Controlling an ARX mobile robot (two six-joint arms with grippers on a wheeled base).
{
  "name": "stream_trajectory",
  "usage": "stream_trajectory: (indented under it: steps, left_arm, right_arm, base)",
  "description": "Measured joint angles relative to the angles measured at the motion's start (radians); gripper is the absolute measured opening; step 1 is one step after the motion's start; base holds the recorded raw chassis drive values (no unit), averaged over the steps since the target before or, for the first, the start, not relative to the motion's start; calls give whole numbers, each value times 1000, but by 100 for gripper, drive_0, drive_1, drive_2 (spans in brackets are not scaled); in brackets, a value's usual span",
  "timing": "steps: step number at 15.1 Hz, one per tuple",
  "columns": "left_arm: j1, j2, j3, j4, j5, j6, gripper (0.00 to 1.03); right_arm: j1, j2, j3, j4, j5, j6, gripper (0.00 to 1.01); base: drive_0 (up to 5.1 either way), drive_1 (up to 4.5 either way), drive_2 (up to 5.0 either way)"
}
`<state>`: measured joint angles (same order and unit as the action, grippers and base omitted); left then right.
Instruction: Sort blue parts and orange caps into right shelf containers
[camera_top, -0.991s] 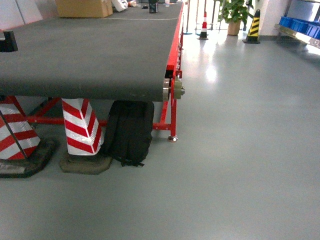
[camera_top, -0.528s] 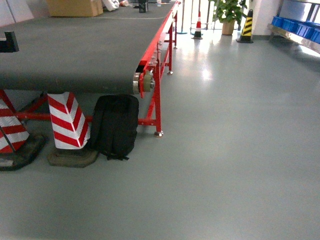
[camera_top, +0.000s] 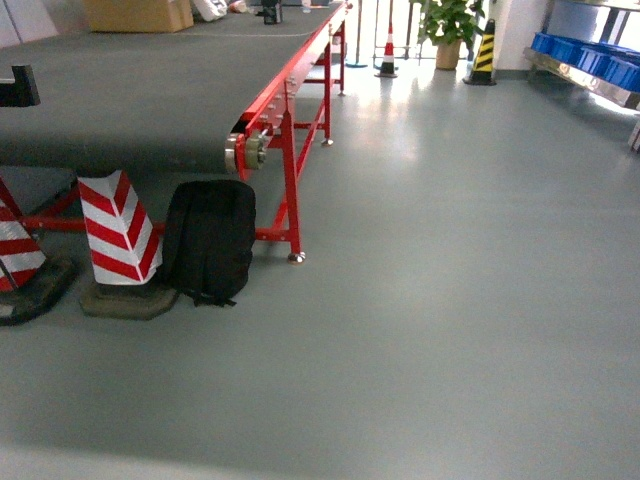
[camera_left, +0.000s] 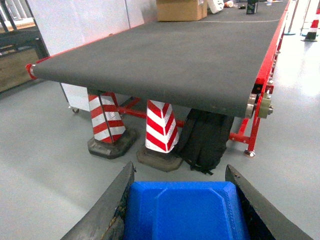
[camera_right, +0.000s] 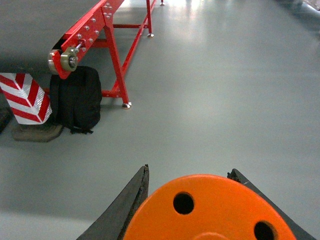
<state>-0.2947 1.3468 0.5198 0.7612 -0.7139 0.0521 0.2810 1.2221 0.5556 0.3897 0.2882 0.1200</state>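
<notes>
My feeds are bright and evenly lit from overhead. In the head view the glossy grey floor (camera_top: 450, 250) throws pale glare patches at the far end near the potted plant (camera_top: 448, 25), and the far right edge by the blue crates (camera_top: 590, 55) washes out to white. Under the dark conveyor belt (camera_top: 120, 90) I see soft shadow around the black backpack (camera_top: 208, 242) and the striped cone base (camera_top: 118, 240). The head picture is slightly soft and grainy. In the wrist views the near blue part (camera_left: 185, 210) and orange cap (camera_right: 210, 210) look sharp but cropped at the bottom edge, with a little glare on the far floor.
</notes>
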Motion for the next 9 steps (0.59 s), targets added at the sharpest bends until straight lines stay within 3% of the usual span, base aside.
stream_trajectory:
  steps: [1, 5, 9]
  left_arm:
    - [0, 0, 0, 2, 0, 0, 41]
    - [-2, -6, 0, 8, -3, 0, 41]
    - [1, -2, 0, 3, -3, 0, 41]
  right_arm:
    - [0, 0, 0, 4, 0, 0, 42]
    - [0, -8, 0, 2, 0, 0, 42]
    - [2, -6, -2, 5, -1, 0, 42]
  base:
    - [261, -500, 239]
    - [0, 0, 0]
    - [363, 96, -382]
